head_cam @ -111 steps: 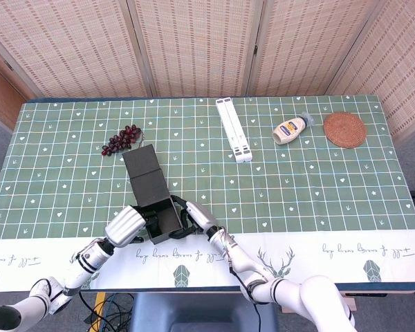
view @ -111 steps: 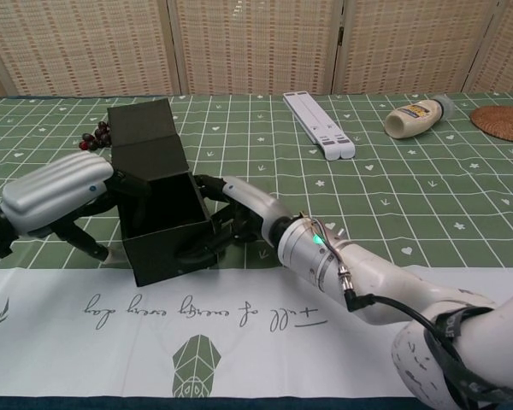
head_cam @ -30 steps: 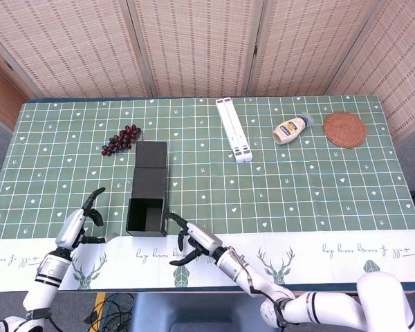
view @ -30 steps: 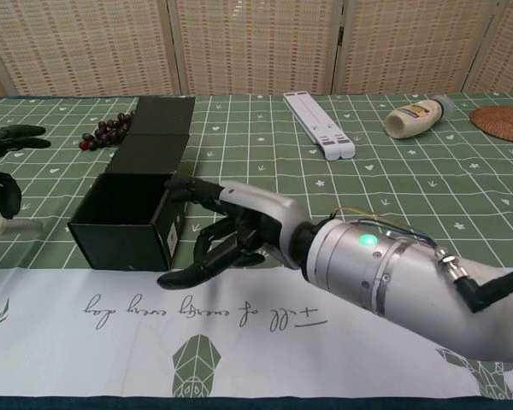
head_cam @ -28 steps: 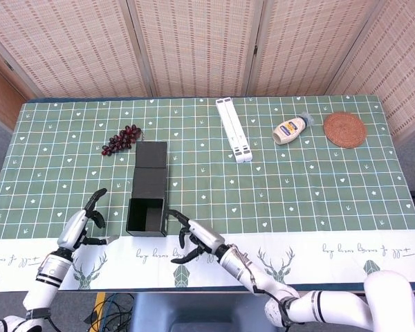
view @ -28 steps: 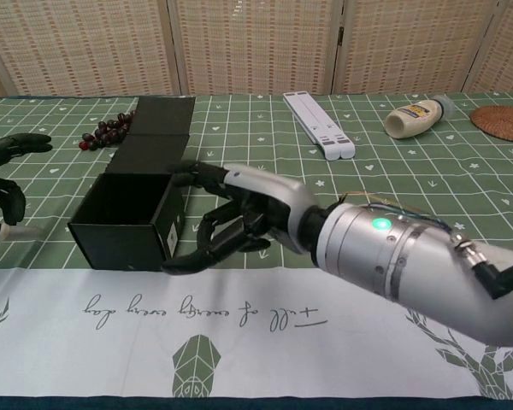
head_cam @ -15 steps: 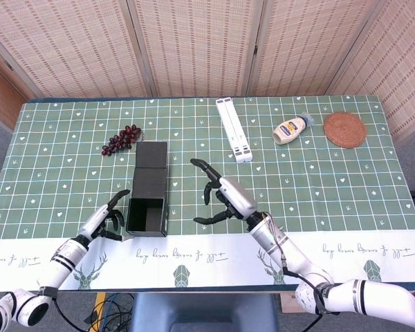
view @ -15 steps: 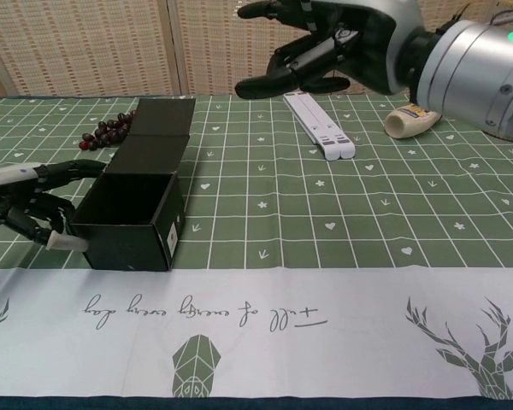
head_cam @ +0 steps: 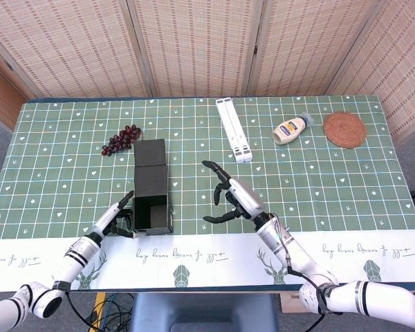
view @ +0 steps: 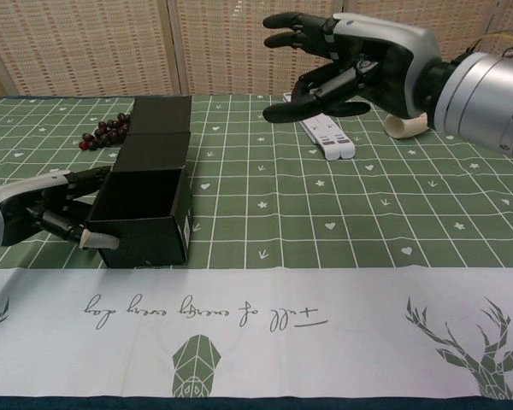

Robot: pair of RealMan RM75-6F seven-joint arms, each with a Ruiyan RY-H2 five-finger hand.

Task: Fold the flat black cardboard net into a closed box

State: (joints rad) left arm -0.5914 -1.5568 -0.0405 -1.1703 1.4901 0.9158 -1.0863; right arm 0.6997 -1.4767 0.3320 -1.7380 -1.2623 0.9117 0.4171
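Note:
The black cardboard box (head_cam: 151, 211) (view: 145, 215) stands partly folded near the table's front left, its top open. Its lid panels (head_cam: 151, 166) (view: 156, 132) lie flat behind it, reaching towards the grapes. My left hand (head_cam: 117, 218) (view: 53, 214) rests against the box's left wall with its fingers spread along it and the thumb at the front corner. My right hand (head_cam: 234, 197) (view: 356, 61) hovers in the air to the right of the box, fingers apart, holding nothing.
A bunch of dark grapes (head_cam: 122, 139) (view: 106, 133) lies just left of the lid panels' far end. A white folding stand (head_cam: 234, 129) (view: 320, 125), a mayonnaise bottle (head_cam: 290, 128) and a woven coaster (head_cam: 344, 129) sit along the back right. A white runner (view: 265, 320) covers the front edge.
My right hand has left the box's right side and risen into the air. My left hand has come in against the box's left wall, and the box has shifted slightly right.

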